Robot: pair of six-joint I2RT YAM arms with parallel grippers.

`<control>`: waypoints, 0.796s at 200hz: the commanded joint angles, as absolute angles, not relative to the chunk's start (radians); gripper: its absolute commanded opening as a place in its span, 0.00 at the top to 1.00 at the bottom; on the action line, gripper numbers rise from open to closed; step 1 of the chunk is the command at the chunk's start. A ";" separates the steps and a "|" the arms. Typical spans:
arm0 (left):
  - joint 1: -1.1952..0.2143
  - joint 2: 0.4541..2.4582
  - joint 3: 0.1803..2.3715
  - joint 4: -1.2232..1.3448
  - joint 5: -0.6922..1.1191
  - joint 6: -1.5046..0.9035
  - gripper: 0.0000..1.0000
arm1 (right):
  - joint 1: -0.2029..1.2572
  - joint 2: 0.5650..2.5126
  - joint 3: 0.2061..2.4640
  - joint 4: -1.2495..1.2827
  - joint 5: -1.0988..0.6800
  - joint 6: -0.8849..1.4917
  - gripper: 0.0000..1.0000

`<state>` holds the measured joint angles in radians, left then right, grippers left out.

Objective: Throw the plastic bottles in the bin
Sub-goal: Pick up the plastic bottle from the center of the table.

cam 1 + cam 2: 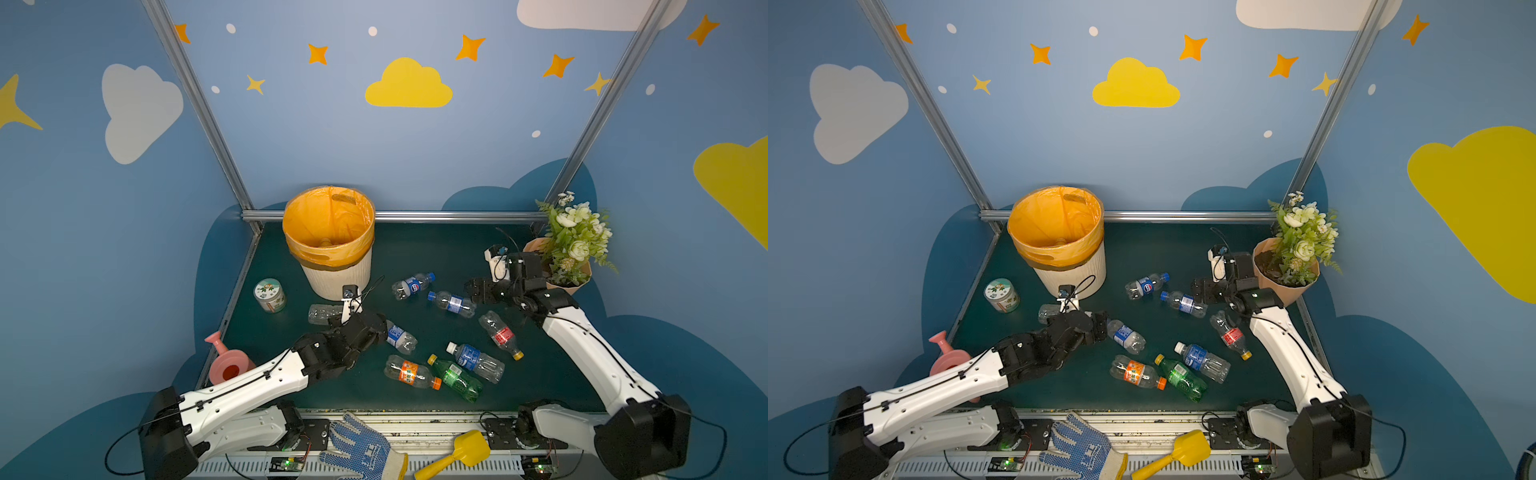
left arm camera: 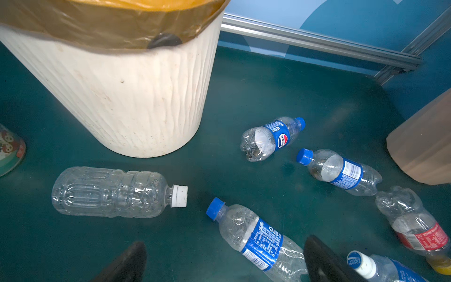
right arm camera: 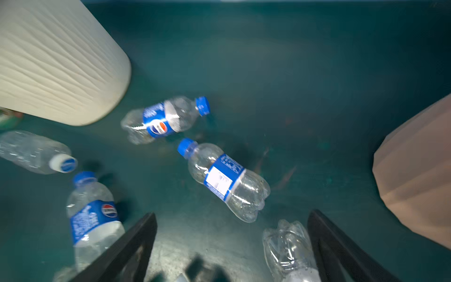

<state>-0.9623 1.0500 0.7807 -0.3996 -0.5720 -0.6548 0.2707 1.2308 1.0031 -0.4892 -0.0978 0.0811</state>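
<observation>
The bin (image 1: pixel 336 278) is a cream ribbed bucket with an orange bag, standing at the back left in both top views (image 1: pixel 1075 270). Several plastic bottles lie on the green table. My left gripper (image 2: pixel 225 246) is open and hangs low over a blue-label bottle (image 2: pixel 253 239), which lies between its fingers untouched. A clear unlabelled bottle (image 2: pixel 109 193) lies beside it near the bin's foot (image 2: pixel 136 97). My right gripper (image 3: pixel 233 214) is open above the table. A clear bottle's base (image 3: pixel 288 246) sits by one finger, with another blue-label bottle (image 3: pixel 224 178) just ahead.
A green-lidded jar (image 1: pixel 270 295) stands left of the bin. A peach flower pot (image 1: pixel 577 282) with flowers stands behind the right arm. A pink watering can (image 1: pixel 228 365) sits at the left edge. A glove (image 1: pixel 361 449) and a yellow scoop (image 1: pixel 461 455) lie on the front rail.
</observation>
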 commanded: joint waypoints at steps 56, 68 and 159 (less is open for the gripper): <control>-0.916 0.987 0.721 -0.401 -0.548 -0.685 0.00 | 0.324 1.552 1.229 -0.730 -0.080 -0.335 0.09; -0.908 0.977 0.715 -0.401 -0.542 -0.686 0.00 | 0.328 1.603 1.255 -0.772 -0.094 -0.400 0.10; -0.871 0.916 0.685 -0.420 -0.531 -0.690 0.00 | 0.373 1.835 1.357 -0.803 -0.098 -0.470 0.15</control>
